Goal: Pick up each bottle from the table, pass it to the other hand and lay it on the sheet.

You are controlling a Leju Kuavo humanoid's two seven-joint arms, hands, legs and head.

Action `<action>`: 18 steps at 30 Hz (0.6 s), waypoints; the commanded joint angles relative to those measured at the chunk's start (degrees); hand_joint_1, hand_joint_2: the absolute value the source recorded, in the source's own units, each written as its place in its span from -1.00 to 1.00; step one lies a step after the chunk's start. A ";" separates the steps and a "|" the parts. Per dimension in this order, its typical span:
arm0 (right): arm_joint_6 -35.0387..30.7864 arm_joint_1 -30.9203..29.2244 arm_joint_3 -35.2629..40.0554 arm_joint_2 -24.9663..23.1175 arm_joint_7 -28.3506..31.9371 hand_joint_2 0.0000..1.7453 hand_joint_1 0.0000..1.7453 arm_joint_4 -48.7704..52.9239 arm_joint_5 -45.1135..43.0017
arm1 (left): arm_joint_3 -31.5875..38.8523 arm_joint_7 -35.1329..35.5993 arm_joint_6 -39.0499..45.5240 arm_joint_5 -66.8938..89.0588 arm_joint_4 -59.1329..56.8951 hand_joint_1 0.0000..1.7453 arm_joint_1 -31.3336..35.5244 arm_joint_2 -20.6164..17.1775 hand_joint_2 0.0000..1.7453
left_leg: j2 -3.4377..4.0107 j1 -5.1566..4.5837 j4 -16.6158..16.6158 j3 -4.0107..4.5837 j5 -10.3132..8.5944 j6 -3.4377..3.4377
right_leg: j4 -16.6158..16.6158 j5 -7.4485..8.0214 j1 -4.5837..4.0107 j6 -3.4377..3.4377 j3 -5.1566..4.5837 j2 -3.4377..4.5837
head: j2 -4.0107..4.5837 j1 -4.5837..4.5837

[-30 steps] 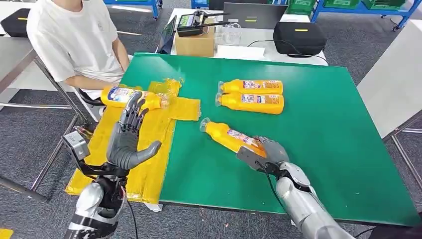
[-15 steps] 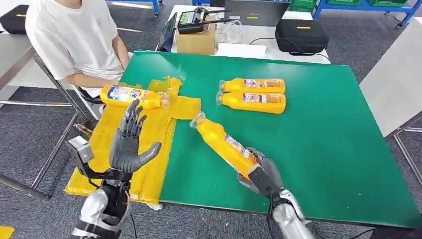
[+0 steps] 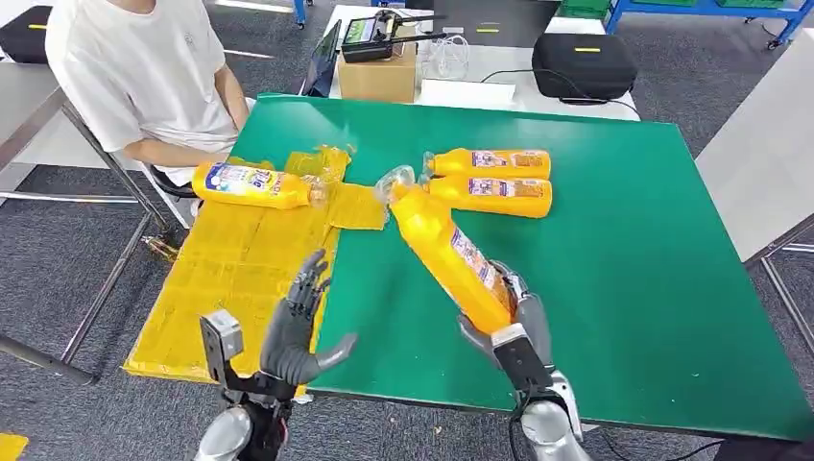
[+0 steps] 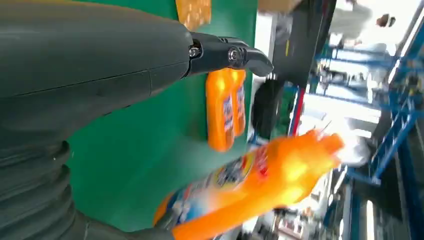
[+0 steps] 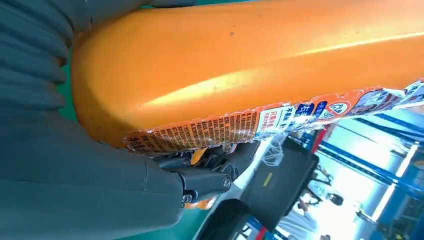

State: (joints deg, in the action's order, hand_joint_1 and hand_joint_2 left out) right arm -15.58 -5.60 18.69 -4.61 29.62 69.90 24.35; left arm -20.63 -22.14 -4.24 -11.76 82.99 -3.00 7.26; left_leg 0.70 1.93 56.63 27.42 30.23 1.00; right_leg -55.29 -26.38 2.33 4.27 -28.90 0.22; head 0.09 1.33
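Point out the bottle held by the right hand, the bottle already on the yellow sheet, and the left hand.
held bottle (image 3: 449, 257), head view, label at mid-body
bottle on the sheet (image 3: 251, 184), head view, middle of its body
left hand (image 3: 294, 334), head view, palm

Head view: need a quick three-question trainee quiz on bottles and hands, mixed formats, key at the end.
1. True or false: the right hand holds a bottle tilted up off the green table.
2. How many bottles lie side by side, touching, at the table's far side?
3. The left hand is: A) holding a bottle B) open and empty C) resting on the yellow sheet

Key:
1. True; the held bottle is raised by its base.
2. Two, the paired bottles.
3. B
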 commanded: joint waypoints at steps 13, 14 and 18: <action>3.52 -5.61 22.83 -1.98 7.32 1.00 1.00 -7.51 5.11 | -4.26 5.60 -6.58 -12.55 -2.44 -1.00 5.61 0.68 1.00 | -0.03 0.04 -0.08 -0.07 -0.01 -0.11 | 0.08 0.01 -0.08 -0.20 0.09 -0.03 | 0.00 0.00; 3.01 -5.74 23.67 -1.78 8.09 1.00 1.00 -7.11 4.94 | -4.71 5.55 -6.78 -13.14 -2.37 -1.00 5.90 0.37 1.00 | -0.07 0.05 -0.15 -0.12 -0.03 -0.15 | 0.16 0.02 -0.10 -0.29 0.15 -0.07 | 0.00 0.00; 1.76 -6.75 24.57 -1.59 8.24 1.00 1.00 -7.50 4.01 | -5.86 5.52 -7.43 -14.56 -2.09 -1.00 6.79 -0.18 1.00 | -0.17 0.03 -0.15 -0.04 -0.05 -0.18 | 0.16 0.02 -0.09 -0.31 0.11 -0.16 | 0.00 0.04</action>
State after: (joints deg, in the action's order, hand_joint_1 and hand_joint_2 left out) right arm -12.50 -8.80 37.25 -7.06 37.14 66.64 29.42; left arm -23.52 -17.11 -10.93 -24.50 83.01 -0.08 8.37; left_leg 0.70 1.93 56.63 27.48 30.22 1.00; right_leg -55.30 -26.38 2.34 4.27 -28.94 0.17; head 0.09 1.38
